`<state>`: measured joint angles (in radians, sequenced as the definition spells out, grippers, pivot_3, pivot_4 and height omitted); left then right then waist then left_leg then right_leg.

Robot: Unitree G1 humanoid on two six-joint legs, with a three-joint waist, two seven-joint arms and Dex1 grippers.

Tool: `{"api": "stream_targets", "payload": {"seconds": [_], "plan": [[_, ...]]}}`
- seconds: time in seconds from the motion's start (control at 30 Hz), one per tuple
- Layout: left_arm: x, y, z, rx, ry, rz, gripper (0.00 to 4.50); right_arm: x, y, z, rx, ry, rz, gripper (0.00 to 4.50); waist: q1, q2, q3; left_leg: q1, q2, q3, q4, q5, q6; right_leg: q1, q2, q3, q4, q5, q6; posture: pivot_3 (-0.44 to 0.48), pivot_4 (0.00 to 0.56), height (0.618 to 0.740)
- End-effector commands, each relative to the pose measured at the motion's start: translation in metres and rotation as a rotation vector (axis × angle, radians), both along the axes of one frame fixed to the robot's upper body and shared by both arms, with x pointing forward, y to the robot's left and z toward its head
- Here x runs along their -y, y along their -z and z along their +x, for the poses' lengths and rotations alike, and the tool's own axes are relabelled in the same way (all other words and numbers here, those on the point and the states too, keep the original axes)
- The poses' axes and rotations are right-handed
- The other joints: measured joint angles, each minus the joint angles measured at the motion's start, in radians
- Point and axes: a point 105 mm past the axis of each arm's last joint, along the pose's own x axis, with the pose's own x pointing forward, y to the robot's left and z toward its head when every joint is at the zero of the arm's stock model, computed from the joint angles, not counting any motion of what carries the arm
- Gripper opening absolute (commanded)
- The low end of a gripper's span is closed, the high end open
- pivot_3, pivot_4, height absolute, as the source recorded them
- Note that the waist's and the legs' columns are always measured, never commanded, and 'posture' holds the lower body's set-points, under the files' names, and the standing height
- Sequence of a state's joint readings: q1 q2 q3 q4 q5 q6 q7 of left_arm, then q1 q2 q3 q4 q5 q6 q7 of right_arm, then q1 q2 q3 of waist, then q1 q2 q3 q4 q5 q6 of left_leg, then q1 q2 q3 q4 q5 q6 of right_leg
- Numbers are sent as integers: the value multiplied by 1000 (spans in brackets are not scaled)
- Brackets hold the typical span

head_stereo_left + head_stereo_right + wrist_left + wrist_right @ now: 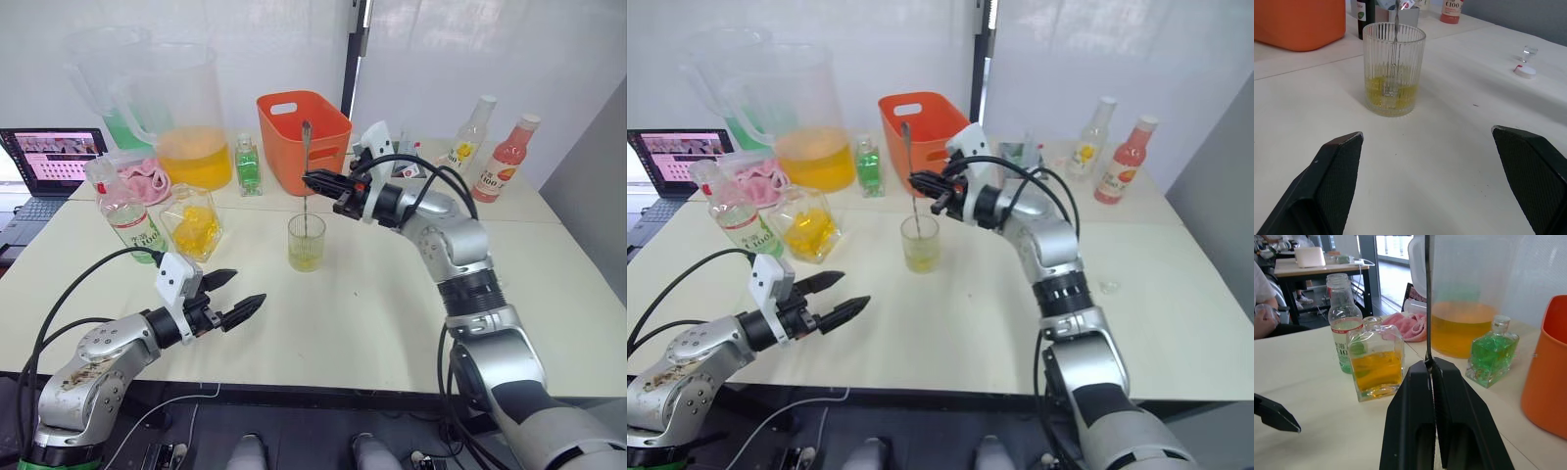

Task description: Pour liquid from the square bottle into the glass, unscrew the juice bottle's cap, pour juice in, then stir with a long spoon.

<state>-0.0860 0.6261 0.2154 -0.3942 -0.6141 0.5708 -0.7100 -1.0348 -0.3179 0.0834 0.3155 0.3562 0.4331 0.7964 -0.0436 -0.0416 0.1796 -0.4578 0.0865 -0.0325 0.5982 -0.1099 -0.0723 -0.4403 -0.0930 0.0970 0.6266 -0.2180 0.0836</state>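
- Nearest the camera, the left gripper (233,294) is held low over the white table (353,323), its two black fingers spread wide apart with nothing between them.
- Beyond it, near the middle of the table, the glass (306,242) is seen standing upright with a shallow layer of yellow liquid in its bottom.
- The long spoon (306,181) is held upright with its lower end inside the glass, its small bowl dipped in the liquid.
- The spoon's thin shaft is clamped between the closed fingers of the right gripper (315,181), which is reached in above the glass.
- To the robot's left of the glass, the square bottle (195,224) is stood upright, partly filled with yellow liquid.
- Just beside it, further left, the juice bottle (125,210) is found upright with its neck uncapped.
- On the table to the robot's right, the cap (1524,71) is seen lying well apart from the glass.
- Behind the glass, an orange basket (294,137) and a small green bottle (248,165) are placed, with a large jug (186,122) of orange liquid further left.
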Motion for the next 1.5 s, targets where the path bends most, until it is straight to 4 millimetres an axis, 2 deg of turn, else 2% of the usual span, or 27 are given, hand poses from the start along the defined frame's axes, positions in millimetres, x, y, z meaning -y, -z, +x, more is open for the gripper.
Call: {"api": "stream_targets", "payload": {"seconds": [0.03,0.17,0.43,0.73,1.03,1.27,1.4,1.5], "plan": [[4,-9,0,49,21,16,4460,6,-8,4,77,47,-7,0,-1,0,0,0,0,0,0,0,0,0,0,0,0,-1,0,0,150,717],[6,-8,0,46,34,21,4460,0,-11,9,130,72,-4,0,-2,0,0,1,0,0,0,0,0,0,0,0,1,-4,5,0,150,717],[1,-9,-1,48,30,33,4460,-33,-18,-7,132,-22,104,0,-2,0,0,1,0,0,0,0,0,0,0,0,2,-2,7,0,150,717],[6,-7,3,43,49,29,4460,-24,-21,-19,34,-47,127,0,-1,0,0,1,0,0,0,0,0,0,0,0,2,-3,5,0,150,717],[7,-6,4,35,61,26,4460,2,-26,-4,92,65,34,0,-3,0,0,1,0,0,0,0,0,0,0,0,2,-4,4,0,150,717],[5,-5,1,31,60,33,4460,-11,-37,0,122,43,136,0,-3,0,0,1,0,0,0,0,0,0,0,0,2,-3,6,0,150,717],[4,-6,1,31,61,36,4460,-26,-27,-12,13,-57,157,0,-2,0,0,1,0,0,0,0,0,0,0,0,2,-2,6,0,150,717],[4,-5,2,32,63,37,4460,-18,-22,-16,-37,-60,116,0,2,0,0,1,0,0,0,0,0,0,0,0,2,-2,6,0,150,717]]}}
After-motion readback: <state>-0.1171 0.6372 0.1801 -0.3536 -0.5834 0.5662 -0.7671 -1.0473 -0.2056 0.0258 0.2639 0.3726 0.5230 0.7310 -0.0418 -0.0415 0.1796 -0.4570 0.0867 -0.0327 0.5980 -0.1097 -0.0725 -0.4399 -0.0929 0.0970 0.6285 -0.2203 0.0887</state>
